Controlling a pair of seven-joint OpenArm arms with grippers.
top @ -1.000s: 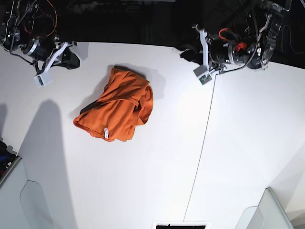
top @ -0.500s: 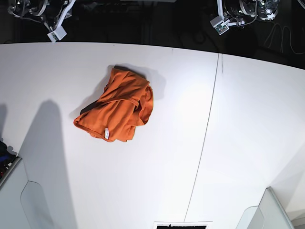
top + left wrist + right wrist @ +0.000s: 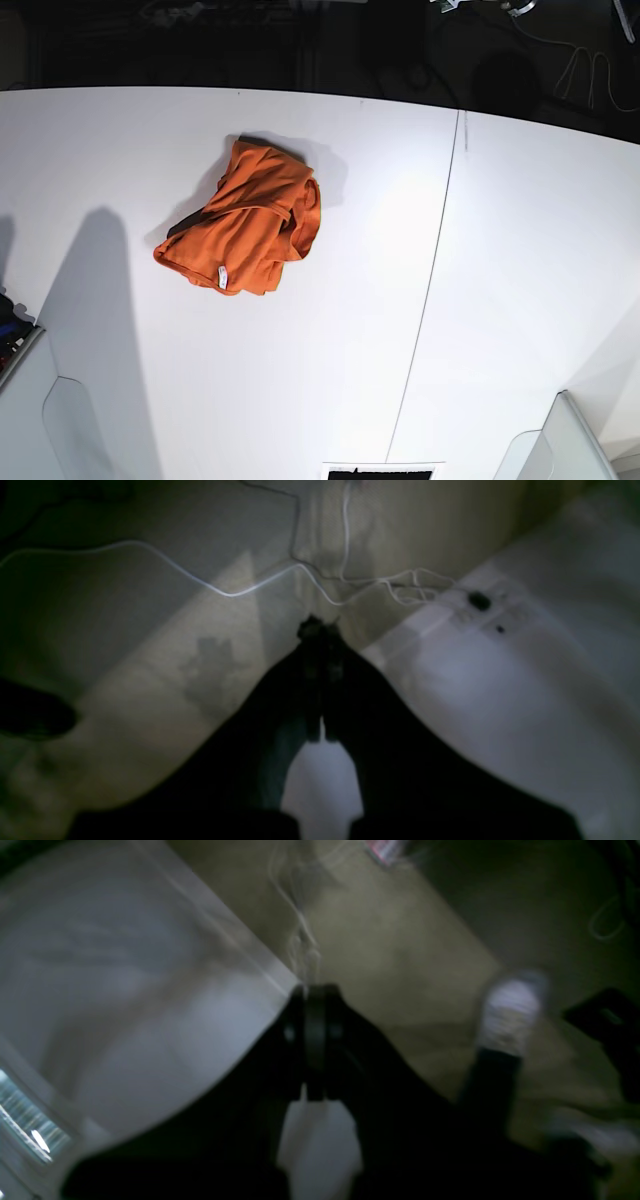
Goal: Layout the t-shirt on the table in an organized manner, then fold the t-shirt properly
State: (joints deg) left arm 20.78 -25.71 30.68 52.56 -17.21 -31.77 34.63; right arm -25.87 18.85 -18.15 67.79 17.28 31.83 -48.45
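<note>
Shirt (image 3: pixel 243 222) lies crumpled at your desk's (image 3: pixel 520 250) ten o'clock, long axis one-to-seven, nearer the right arm; both end effectors closed, empty.

The t-shirt (image 3: pixel 245 222) is bright orange all over, with no picture or pattern on it. It has one small white label (image 3: pixel 221 277) near its edge. The desk (image 3: pixel 520 250) is plain white, with a thin dark line (image 3: pixel 432 280) running across it. Grey shadows lie on the white. Behind the desk it is black. In the wrist views the fingers (image 3: pixel 320 680) are black, the floor (image 3: pixel 150 630) is a dull yellow-brown, and thin white wires (image 3: pixel 225 591) curl over it.
</note>
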